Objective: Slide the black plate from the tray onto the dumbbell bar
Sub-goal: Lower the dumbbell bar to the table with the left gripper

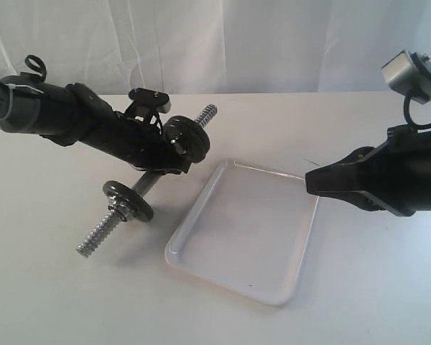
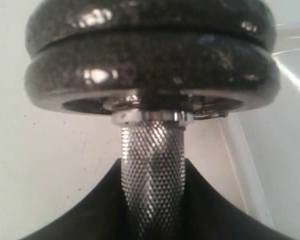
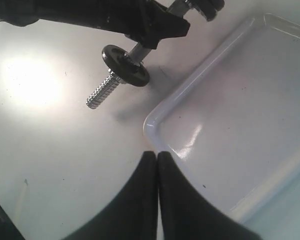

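- Exterior view: left gripper (image 1: 167,159) is clamped on the knurled mid of the dumbbell bar (image 1: 145,185) and holds it tilted. One threaded end is low by the table (image 1: 57,302), the other is raised toward the back.
- Can't tell if the low end touches the tabletop.
- Raised end carries 2 dark discs pressed together. The black plate (image 1: 197,144) looks like the outer one and the inner disc (image 1: 174,133) faces the gripper, tho the pair read near alike.
- Lone disc (image 1: 128,201) sits on the low half, w/ bare thread beyond it.
- Tray (image 1: 251,223), white and glossy, lies flat just beside the bar, on its right in this view.
- Right gripper (image 1: 307,180) has its fingers pressed together, gripping nothing. Its tip is at the tray's right rim.
- Left wrist view: dark fingers (image 2: 80,220) sit either side of the knurl. The 2 discs are stacked just past a chrome collar, w/ the tray rim off to one side.
- Right wrist view: shut fingertips (image 3: 147,165) are over a tray corner. The bar w/ its lone disc is beyond, well apart from them.
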